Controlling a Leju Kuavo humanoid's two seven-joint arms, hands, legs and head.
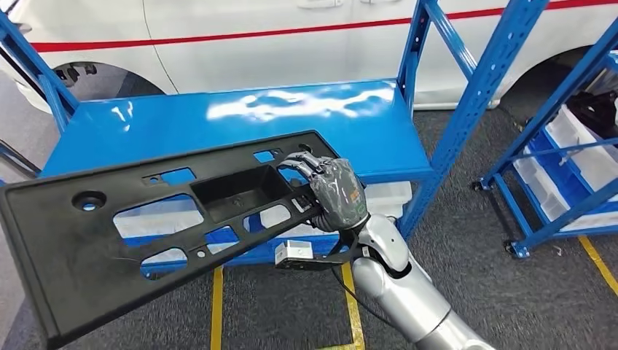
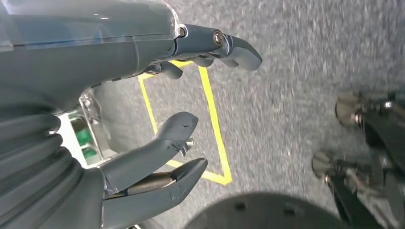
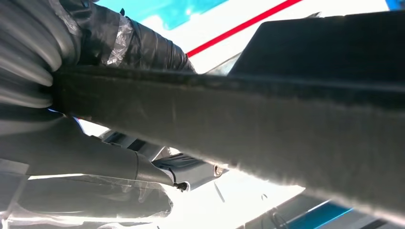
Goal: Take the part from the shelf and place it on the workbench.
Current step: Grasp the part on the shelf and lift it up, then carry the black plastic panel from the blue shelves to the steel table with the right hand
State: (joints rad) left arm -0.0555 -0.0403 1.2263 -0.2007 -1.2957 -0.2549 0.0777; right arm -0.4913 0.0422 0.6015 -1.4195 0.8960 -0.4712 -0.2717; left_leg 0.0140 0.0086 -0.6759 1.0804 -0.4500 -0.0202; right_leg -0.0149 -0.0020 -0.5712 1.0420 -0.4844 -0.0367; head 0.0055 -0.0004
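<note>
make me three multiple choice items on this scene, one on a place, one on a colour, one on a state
1. Where does the right hand grip the long flat black plastic part?
A. At its right end
B. At its left end
C. At its middle recess

2. What colour is the glossy metal shelf top behind the part?
A. Yellow
B. Blue
C. Grey

3. What is the state of the left hand?
A. Holding the part
C. Pressing on the shelf
B. Open, holding nothing

Answers:
1. A: the head view shows the fingers hooked through an opening at the part's right end.
2. B: the shelf top and its uprights are bright blue.
3. B: the left wrist view shows the fingers apart over grey floor with yellow lines.
</note>
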